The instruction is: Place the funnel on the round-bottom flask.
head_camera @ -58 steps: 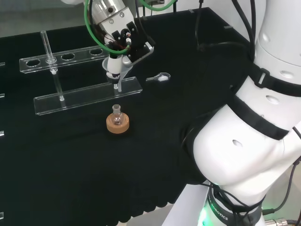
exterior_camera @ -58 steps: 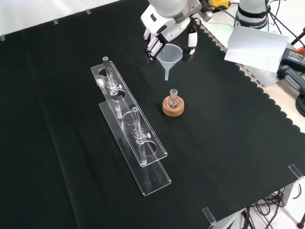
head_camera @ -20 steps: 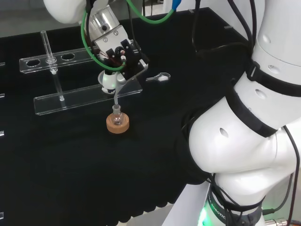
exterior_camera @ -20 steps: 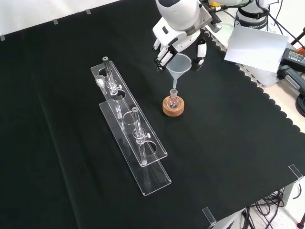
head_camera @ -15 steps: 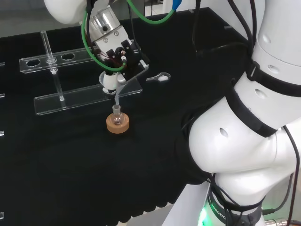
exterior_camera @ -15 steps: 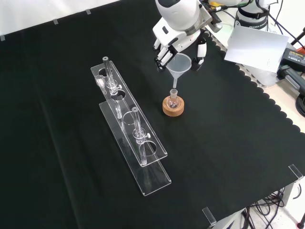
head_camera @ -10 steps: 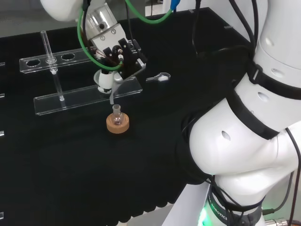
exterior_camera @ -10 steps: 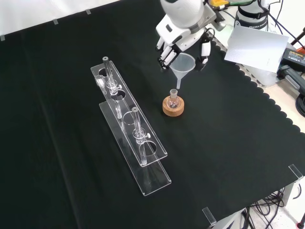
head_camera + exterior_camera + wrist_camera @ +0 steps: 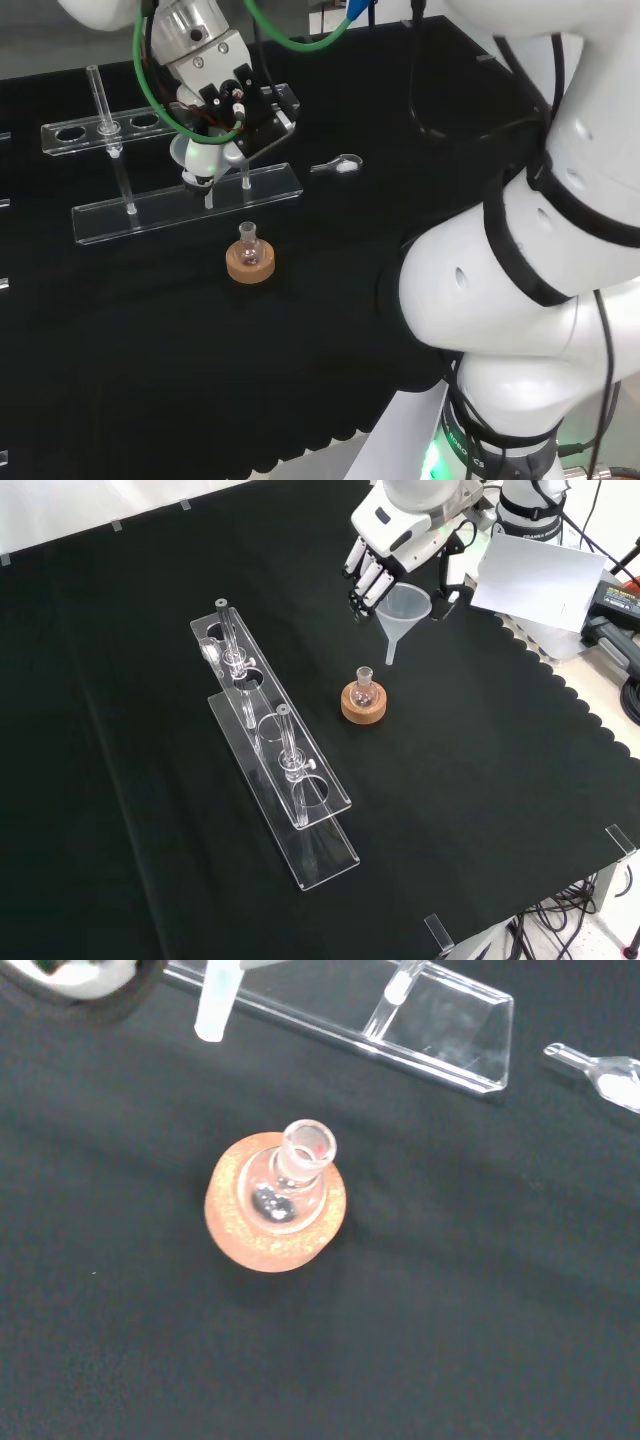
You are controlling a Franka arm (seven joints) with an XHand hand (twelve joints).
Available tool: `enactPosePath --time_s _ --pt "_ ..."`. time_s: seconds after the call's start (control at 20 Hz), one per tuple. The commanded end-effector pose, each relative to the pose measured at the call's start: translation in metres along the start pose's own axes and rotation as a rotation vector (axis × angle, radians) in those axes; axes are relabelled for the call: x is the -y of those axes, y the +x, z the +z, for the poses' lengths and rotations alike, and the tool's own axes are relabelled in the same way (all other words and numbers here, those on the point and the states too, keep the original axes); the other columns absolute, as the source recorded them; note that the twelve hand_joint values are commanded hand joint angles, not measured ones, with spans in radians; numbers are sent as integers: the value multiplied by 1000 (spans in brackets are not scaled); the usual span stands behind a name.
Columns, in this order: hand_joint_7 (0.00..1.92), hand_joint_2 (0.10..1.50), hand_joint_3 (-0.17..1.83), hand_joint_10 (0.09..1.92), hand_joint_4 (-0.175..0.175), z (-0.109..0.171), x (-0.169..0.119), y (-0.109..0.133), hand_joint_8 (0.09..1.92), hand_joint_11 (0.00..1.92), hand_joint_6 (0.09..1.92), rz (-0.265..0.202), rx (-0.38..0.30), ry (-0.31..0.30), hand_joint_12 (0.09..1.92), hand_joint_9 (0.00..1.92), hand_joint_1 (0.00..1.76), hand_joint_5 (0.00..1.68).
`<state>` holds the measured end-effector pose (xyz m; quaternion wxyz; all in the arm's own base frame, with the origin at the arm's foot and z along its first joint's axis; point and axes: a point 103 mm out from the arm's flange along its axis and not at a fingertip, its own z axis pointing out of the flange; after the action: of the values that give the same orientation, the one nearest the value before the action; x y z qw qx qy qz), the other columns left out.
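Observation:
The hand (image 9: 232, 103) is shut on a clear plastic funnel (image 9: 197, 154), its fingers curled round the cone. In the front view the hand (image 9: 398, 528) holds the funnel (image 9: 404, 606) upright, above the cloth, with the stem tip up and to the right of the flask's neck. The small round-bottom flask (image 9: 364, 687) stands upright on a cork ring (image 9: 363, 708). In the head view the flask (image 9: 249, 244) on its cork ring (image 9: 250, 267) is nearer and to the right of the funnel. The wrist view has the flask (image 9: 292, 1172), the cork ring (image 9: 243, 1243) and the funnel's stem (image 9: 216, 1005) apart from the neck.
A clear two-tier rack (image 9: 272, 755) with upright posts stands left of the flask in the front view; in the head view the rack (image 9: 180, 205) lies behind it. A small glass spoon (image 9: 340, 165) lies to the right. The cloth's scalloped edge (image 9: 545, 670) runs along the front view's right.
The funnel's stem hung just over the flask's neck. The hand has since risen and carried it away: left in the head view, right in the front view.

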<state>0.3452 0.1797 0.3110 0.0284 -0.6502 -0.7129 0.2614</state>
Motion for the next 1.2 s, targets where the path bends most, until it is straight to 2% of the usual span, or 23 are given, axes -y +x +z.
enactPosePath --time_s 0.05,0.65,1.2 --pt "690 811 573 352 4 56 -33 -18 628 728 678 82 41 130 1237 1049 805 771" --pt "690 811 573 354 4 55 -34 -19 629 729 679 80 30 127 1237 1048 804 771" --pt "691 811 574 355 3 50 -32 -20 630 729 681 75 19 99 1237 1048 805 772"
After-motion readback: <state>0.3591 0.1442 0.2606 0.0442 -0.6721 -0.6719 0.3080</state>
